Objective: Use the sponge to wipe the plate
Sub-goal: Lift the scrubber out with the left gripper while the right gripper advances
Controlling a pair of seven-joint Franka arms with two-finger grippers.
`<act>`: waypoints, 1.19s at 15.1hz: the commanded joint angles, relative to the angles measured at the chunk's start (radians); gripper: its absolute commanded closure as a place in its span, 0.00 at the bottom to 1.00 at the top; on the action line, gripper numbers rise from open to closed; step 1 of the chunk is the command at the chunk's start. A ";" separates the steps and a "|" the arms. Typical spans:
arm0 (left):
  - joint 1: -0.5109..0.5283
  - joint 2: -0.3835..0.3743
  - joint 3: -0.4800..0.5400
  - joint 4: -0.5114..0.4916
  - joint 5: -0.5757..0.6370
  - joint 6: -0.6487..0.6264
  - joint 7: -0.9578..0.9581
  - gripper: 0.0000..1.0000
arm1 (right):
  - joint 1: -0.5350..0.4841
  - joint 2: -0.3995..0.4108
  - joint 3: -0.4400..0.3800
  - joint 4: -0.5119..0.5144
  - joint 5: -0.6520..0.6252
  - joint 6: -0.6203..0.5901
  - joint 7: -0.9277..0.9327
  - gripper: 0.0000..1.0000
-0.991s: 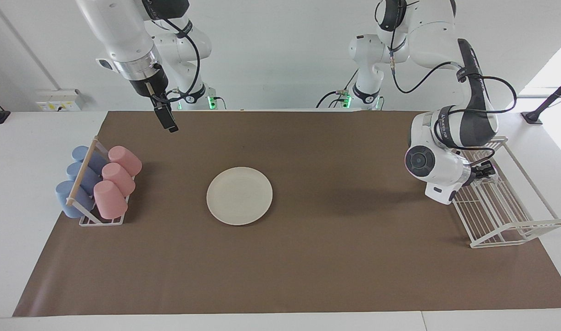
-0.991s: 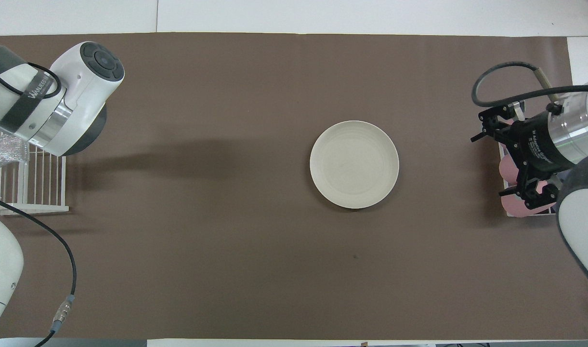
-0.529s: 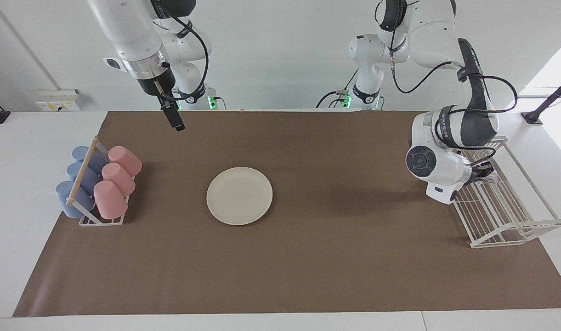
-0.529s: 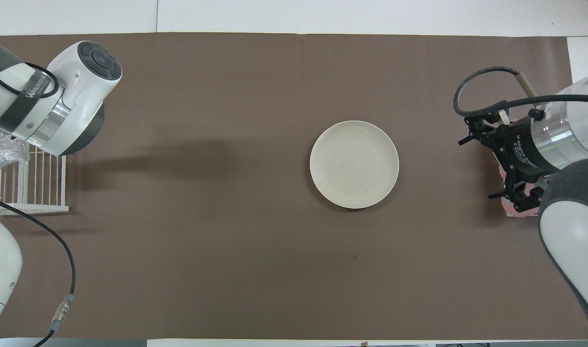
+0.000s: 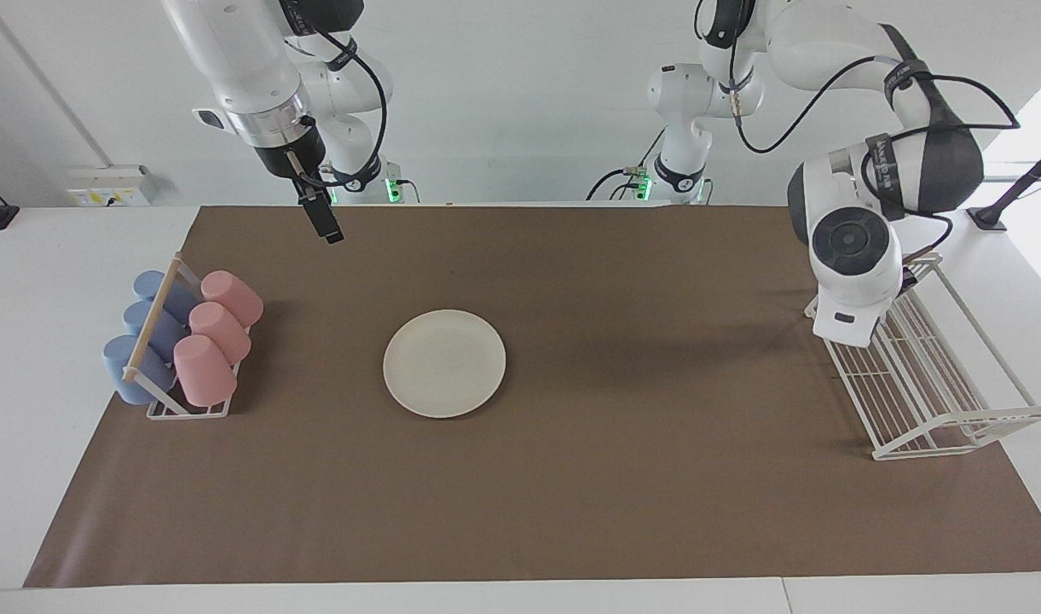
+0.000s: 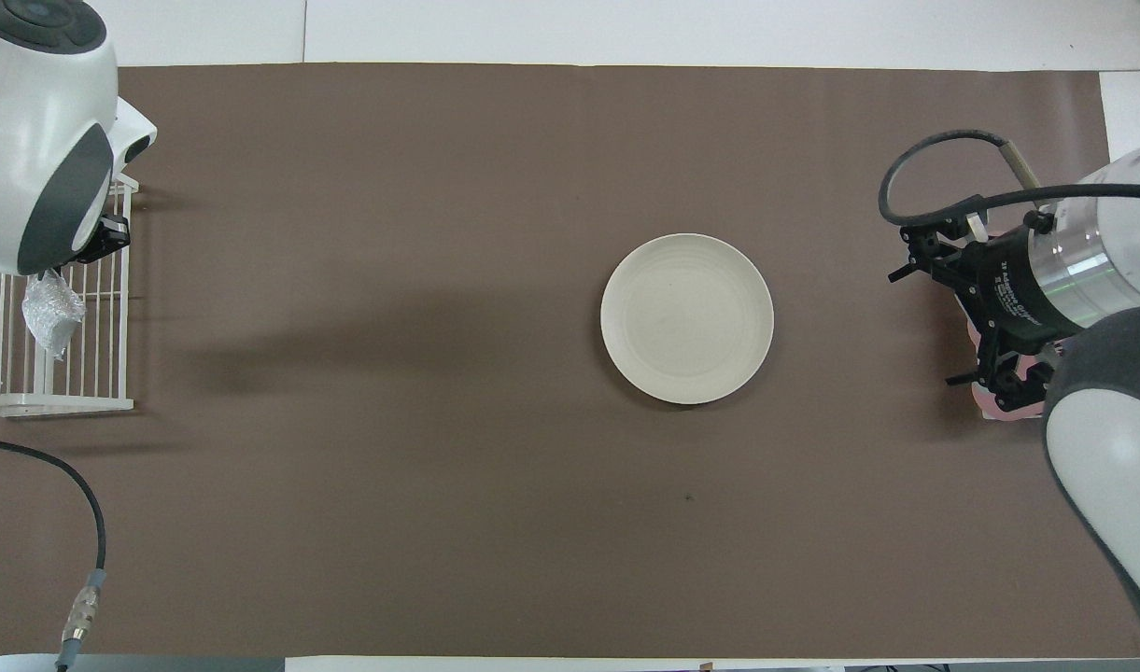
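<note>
Facing view, plate: the plate (image 5: 444, 363) lies bare on the brown mat (image 5: 622, 477), just off centre toward 9 o'clock.
Facing view, left arm: its wrist hangs above the wire rack (image 5: 938, 401) at 3 o'clock. The wrist hides both claw and sponge here.
Facing view, right gripper: the right gripper (image 5: 328, 234) waits in the air at 11 o'clock, seen edge-on, with nothing in it.
Overhead view, sponge: the sponge (image 6: 51, 313) dangles over the wire rack (image 6: 56, 401) at 9 o'clock, well apart from the plate (image 6: 687, 318).
Overhead view, left gripper: the left gripper (image 6: 91, 252) sits at the sponge's top, fingers pressed together, apparently pinching it.
Overhead view, right gripper: the right gripper (image 6: 938, 322) stands spread wide at 3 o'clock, over the pink cups (image 6: 999, 401).
Progress: pickup looks done; the carry to the plate and all wiping remain.
Views compared: only the overhead view shows the sponge; only the facing view shows the arm's height.
</note>
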 commanded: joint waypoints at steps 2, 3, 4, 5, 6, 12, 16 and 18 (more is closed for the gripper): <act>-0.004 -0.025 0.009 0.060 -0.256 -0.076 -0.011 1.00 | -0.005 -0.016 0.001 -0.011 0.014 0.008 0.073 0.00; 0.004 -0.051 0.012 0.060 -0.322 -0.076 -0.013 1.00 | -0.003 -0.017 0.001 -0.014 0.014 0.008 0.075 0.00; 0.007 -0.089 0.014 0.058 -0.402 -0.070 -0.020 1.00 | -0.003 -0.017 0.001 -0.016 0.014 0.008 0.078 0.00; 0.025 -0.113 0.020 0.054 -0.483 -0.067 -0.028 1.00 | -0.003 -0.017 0.001 -0.014 0.016 0.010 0.093 0.00; 0.086 -0.128 0.020 0.050 -0.592 -0.064 -0.027 1.00 | -0.003 -0.017 0.001 -0.016 0.017 0.013 0.123 0.00; 0.203 -0.235 0.017 -0.165 -1.109 0.016 -0.001 1.00 | -0.005 -0.017 0.032 -0.014 0.080 0.013 0.248 0.00; 0.205 -0.401 0.017 -0.507 -1.390 0.189 0.172 1.00 | -0.003 -0.019 0.041 -0.016 0.089 0.008 0.274 0.00; 0.193 -0.471 0.017 -0.647 -1.503 0.264 0.269 1.00 | -0.003 -0.019 0.057 -0.014 0.089 0.007 0.279 0.00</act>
